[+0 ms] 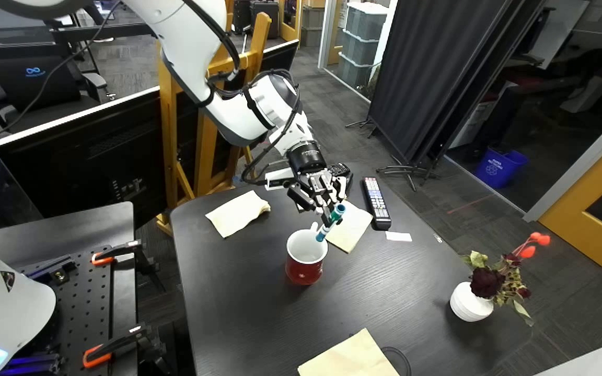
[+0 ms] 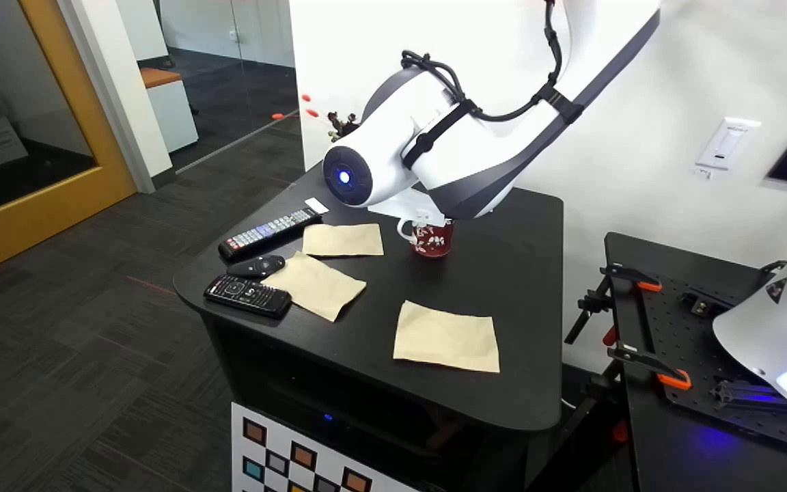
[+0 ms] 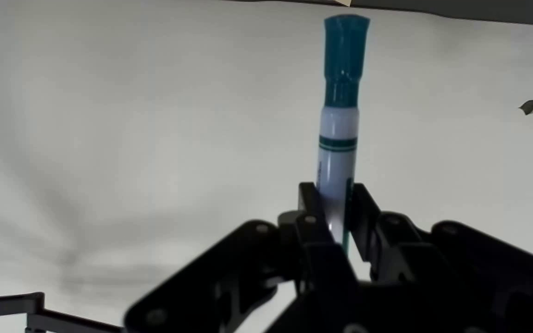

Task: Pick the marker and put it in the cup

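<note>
Marker (image 3: 339, 125) pinched in hand (image 3: 335, 201) (teal end jutting well clear).

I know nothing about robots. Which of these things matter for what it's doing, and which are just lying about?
For the job:
marker, gripped between the fingers
red cup, where the marker should go

Just lying about:
remote controls
tan sheets
white flower pot
small white rectangle

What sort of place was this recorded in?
Likely an office used as a robotics lab: an exterior view shows a desk chair, a blue recycling bin and a perforated plate by the robot's base.
</note>
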`<state>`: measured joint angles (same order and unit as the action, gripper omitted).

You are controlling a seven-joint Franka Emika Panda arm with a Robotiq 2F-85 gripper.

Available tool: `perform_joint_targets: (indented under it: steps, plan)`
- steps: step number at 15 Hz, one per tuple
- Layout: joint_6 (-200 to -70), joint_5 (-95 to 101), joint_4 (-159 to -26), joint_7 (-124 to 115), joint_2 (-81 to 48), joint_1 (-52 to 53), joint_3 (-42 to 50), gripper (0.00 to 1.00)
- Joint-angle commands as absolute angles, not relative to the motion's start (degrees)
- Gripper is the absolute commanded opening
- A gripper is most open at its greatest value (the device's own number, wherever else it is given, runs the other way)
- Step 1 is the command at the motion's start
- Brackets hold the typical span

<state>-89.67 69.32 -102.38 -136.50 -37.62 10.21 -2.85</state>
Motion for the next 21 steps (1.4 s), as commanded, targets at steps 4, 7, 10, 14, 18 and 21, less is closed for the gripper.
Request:
perform_joint_targets:
  steps: [4, 7, 10, 14, 18, 21]
  plan:
    - [-90.8, 68.4, -100.4, -134.9, -39.2, 9.6, -3.6, 0.05]
    - [-91.7, 67.6, -100.6, -134.1, -39.4, 9.3, -4.1, 0.05]
    - [-92.3, 67.0, -100.5, -133.3, -39.8, 9.5, -4.1, 0.05]
    - [-92.2, 66.0, -100.4, -131.9, -40.3, 9.6, -4.3, 0.05]
    - [-92.6, 64.3, -100.5, -129.0, -40.7, 9.6, -4.4, 0.05]
    - [-92.4, 63.2, -100.1, -127.8, -41.4, 9.8, -4.2, 0.05]
